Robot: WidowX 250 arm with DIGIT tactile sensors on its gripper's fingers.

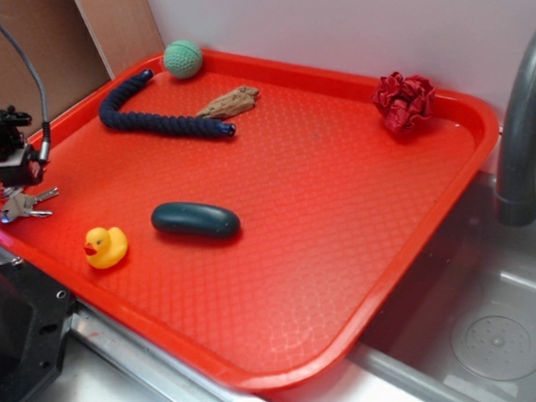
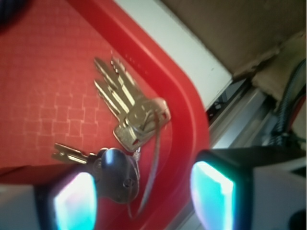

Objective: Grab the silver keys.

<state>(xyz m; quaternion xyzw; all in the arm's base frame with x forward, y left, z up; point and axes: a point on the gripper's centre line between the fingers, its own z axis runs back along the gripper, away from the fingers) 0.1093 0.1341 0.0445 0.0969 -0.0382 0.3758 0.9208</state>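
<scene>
The black robot gripper (image 1: 10,167) hangs above the left corner of the red plastic tray (image 2: 57,96). Its jaws are spread apart and grip nothing. The bunch of flat silver metal keys (image 2: 125,128) lies on the tray floor beside that corner's rim, directly under the gripper's fingertips (image 2: 72,201).

In the wrist view the gripper (image 2: 144,196) fingers (image 2: 74,201) were blurred and cut off by the bottom edge. The near finger hid part of the silver keys' (image 2: 127,127) round-headed key. In the exterior view the tap (image 1: 526,119) ran off the right edge.
</scene>
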